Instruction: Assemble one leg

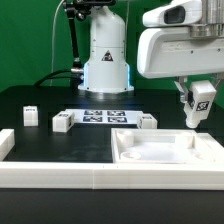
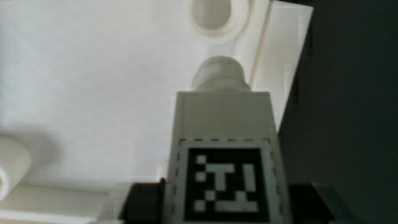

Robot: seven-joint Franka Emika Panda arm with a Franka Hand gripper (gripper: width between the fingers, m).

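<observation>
The gripper (image 1: 197, 100) is clamped on the leg (image 1: 198, 110), pinching it between its two fingers and holding it in the air, slightly tilted. It hangs above the rear edge of the rimmed white panel (image 1: 150, 158), toward the exterior view's right. In that view a strip of dark table shows between the leg's lower end and the panel's raised rear rim.

Only the wrist view shows the grip close up. There the leg (image 2: 222, 120) fills the centre, with its black-and-white tag (image 2: 222, 185) facing the camera. A dark finger (image 2: 139, 205) sits on each side of it. A rounded peg (image 2: 219, 75) on the leg's far end points at the panel (image 2: 89, 80), and a round recess (image 2: 214, 15) in the panel lies just beyond the peg.

Only the exterior view shows the surroundings. The marker board (image 1: 105, 117) lies flat just behind the panel's rear corner on the exterior view's left, and the robot base (image 1: 105, 55) stands behind that. One small white block (image 1: 148, 121) sits just behind the panel's rear rim. Two more (image 1: 62, 123) (image 1: 30, 117) stand well apart from the panel, toward the exterior view's left. A low white rail (image 1: 50, 180) runs along the front and turns back on that side. Bare black table (image 1: 60, 150) lies open between the rail and the panel's rim. The panel ends just inside the picture on the exterior view's right
</observation>
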